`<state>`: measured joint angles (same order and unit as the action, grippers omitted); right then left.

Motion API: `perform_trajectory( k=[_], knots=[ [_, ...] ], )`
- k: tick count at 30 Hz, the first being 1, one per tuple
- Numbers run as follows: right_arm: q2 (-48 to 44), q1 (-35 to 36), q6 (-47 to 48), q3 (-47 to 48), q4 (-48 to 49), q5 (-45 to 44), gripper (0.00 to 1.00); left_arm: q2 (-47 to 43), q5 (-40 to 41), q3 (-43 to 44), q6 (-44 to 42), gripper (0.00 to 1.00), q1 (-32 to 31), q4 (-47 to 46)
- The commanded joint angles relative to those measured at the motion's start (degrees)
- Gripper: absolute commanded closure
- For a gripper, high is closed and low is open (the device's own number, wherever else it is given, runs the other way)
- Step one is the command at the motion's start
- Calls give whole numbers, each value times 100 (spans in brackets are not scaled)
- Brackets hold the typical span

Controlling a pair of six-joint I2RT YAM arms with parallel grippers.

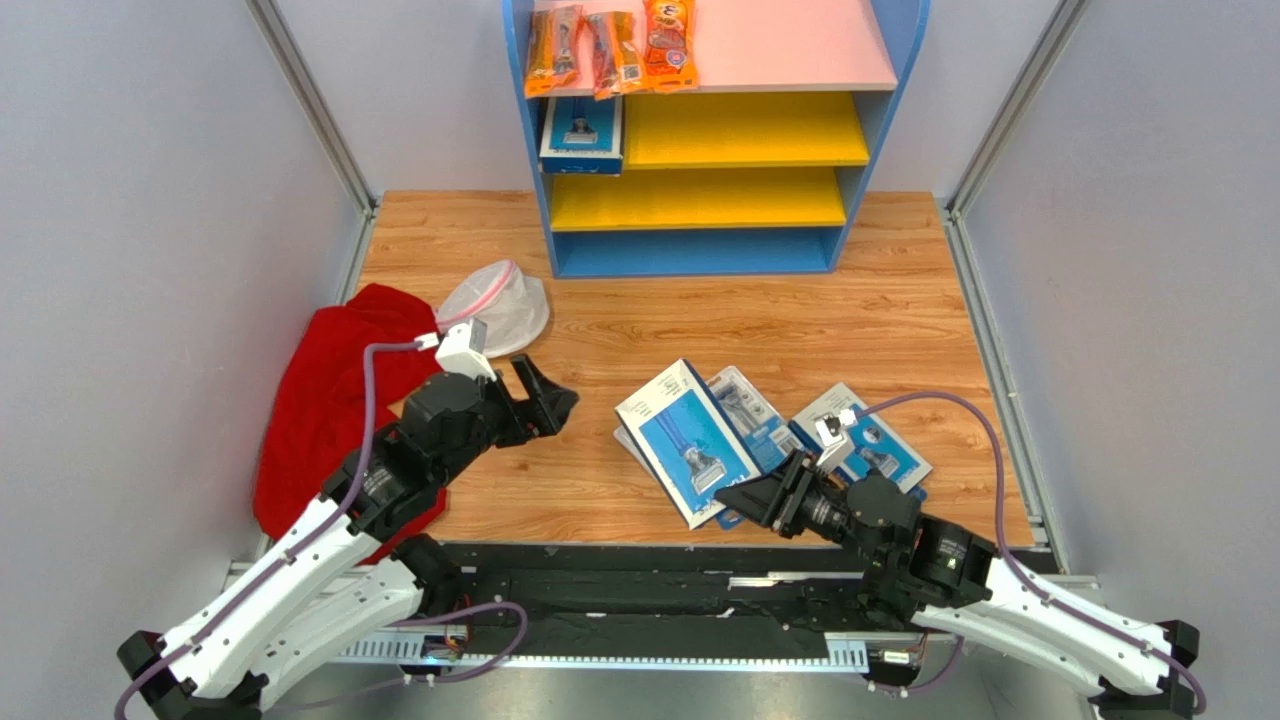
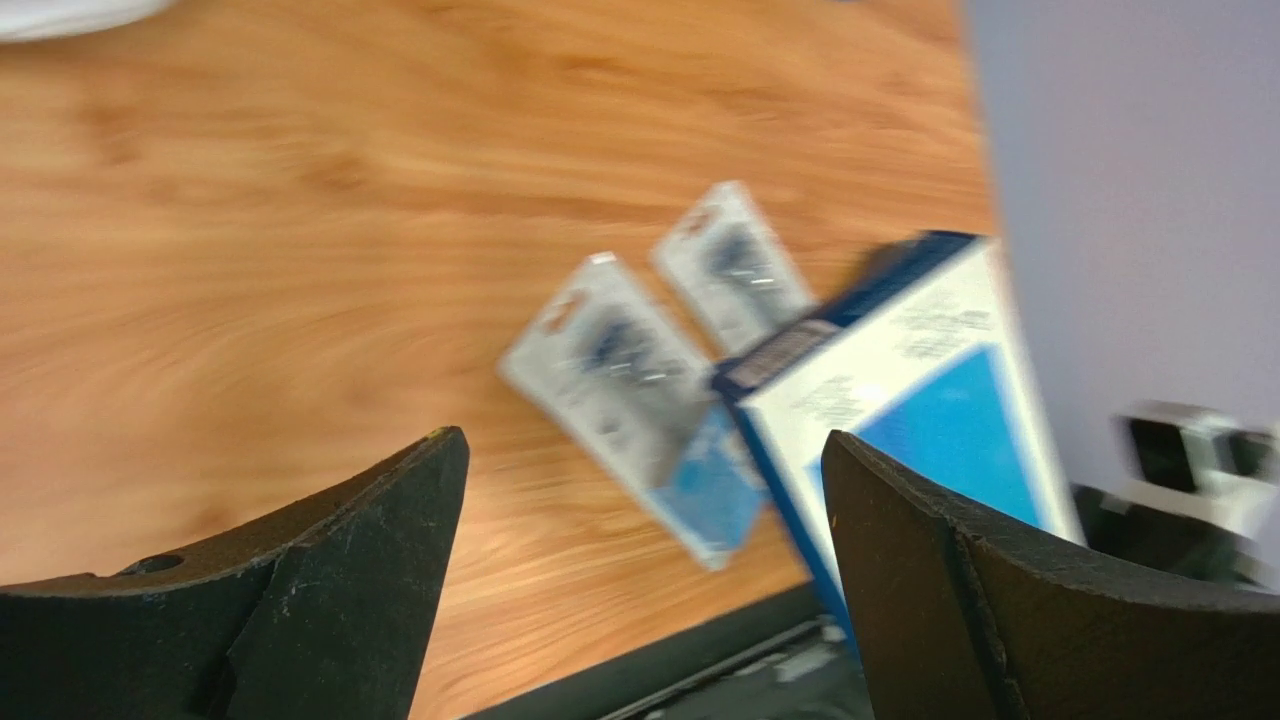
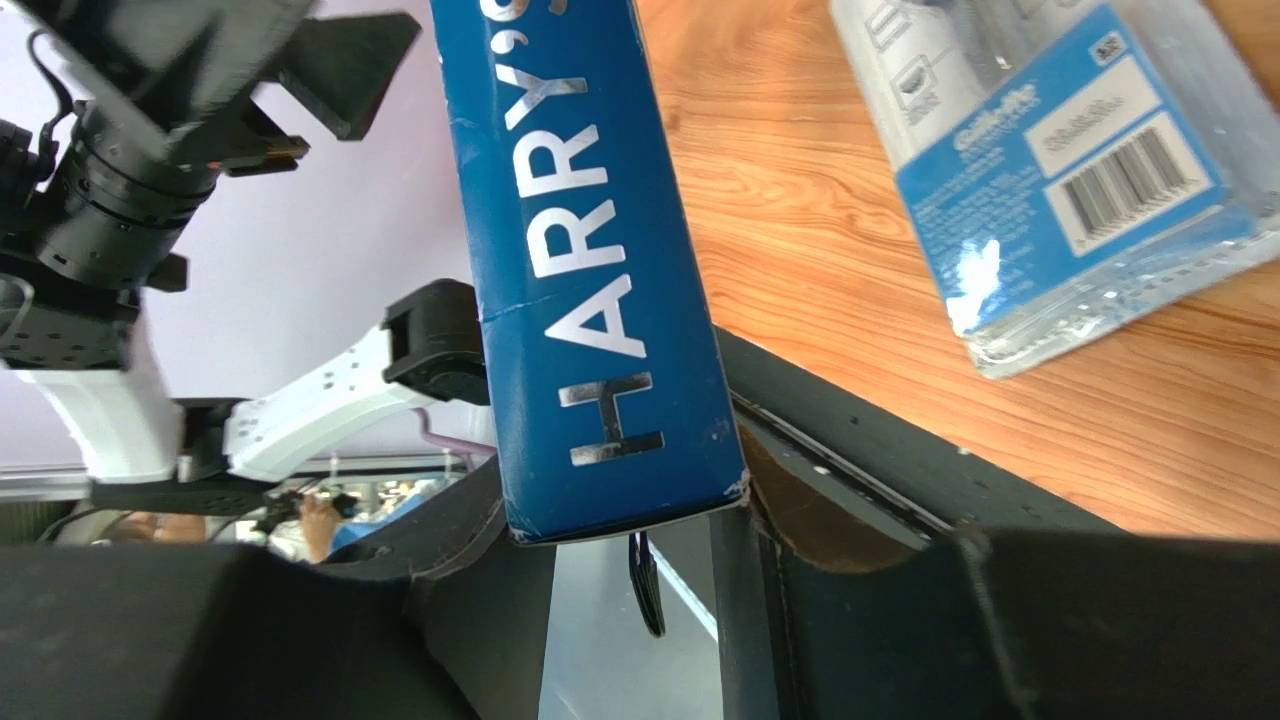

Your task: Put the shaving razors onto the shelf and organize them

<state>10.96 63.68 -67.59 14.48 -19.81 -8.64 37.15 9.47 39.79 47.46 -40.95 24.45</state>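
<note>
My right gripper (image 1: 756,497) is shut on the near end of a large blue-and-white razor pack (image 1: 684,440). Its blue "HARRY'S" edge (image 3: 594,255) sits between my fingers (image 3: 631,518), tilted above the table. Two or three more razor packs (image 1: 869,435) lie on the wood beside and under it; one clear pack shows a barcode (image 3: 1059,165). Another razor pack (image 1: 580,132) stands at the left of the shelf's (image 1: 887,135) upper yellow board. My left gripper (image 1: 550,399) is open and empty, left of the held pack. Its blurred view (image 2: 639,450) shows the pack (image 2: 917,390) and two smaller packs (image 2: 616,368).
Orange snack packets (image 1: 609,45) lie on the pink top board. A red cloth (image 1: 338,390) and a white mesh bag (image 1: 496,305) lie at the left by my left arm. Grey walls close both sides. A black rail (image 1: 646,578) runs along the near edge.
</note>
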Motion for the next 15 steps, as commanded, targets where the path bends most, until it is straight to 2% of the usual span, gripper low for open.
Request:
perform_trajectory(
  k=[1,5,10,13,15],
  knots=[
    [38,13,308,529,-189,-243,100,363,1381,204,-308,4,-1,2063],
    [265,13,326,556,64,-304,100,574,1171,161,-343,4,-1,2038],
    [1187,-57,527,1028,241,-357,100,513,943,-24,-360,4,-1,1853],
    [1934,-364,694,1433,328,-25,100,443,881,-68,-387,4,-1,1844],
    [2469,-714,800,1592,705,537,100,399,837,-94,-404,4,-1,1862]
  ],
)
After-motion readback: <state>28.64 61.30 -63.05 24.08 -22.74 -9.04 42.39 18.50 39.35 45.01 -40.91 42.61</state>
